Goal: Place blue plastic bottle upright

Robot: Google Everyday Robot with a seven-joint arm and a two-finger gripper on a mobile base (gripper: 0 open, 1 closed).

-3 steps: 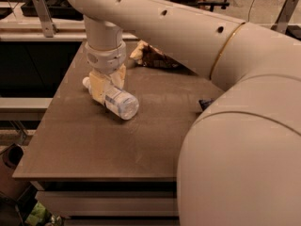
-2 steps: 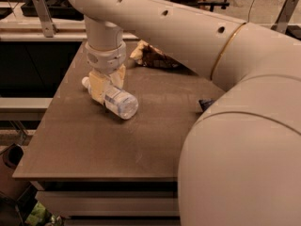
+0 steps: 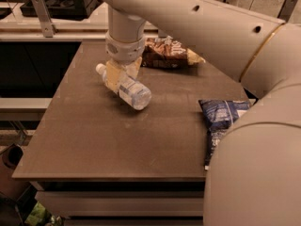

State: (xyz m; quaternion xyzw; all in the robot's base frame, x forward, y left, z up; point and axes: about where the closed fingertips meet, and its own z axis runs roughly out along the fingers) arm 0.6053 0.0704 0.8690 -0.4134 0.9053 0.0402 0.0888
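Observation:
The blue plastic bottle is clear and ribbed with a white cap. It lies tilted over the left-middle of the brown table, cap toward the back left and base toward the front right, close to the tabletop. My gripper comes down from the wrist above. Its yellowish fingers are shut on the bottle's upper half, near the neck. My arm crosses the top and right of the view.
A brown snack bag lies at the back of the table, just behind the gripper. A flat dark-blue snack bag lies at the right edge, partly hidden by my arm. A shelf with dark equipment stands behind.
The gripper and the bottle have shifted a little to the right and toward the table's middle. The bottle stays tilted in the grip.

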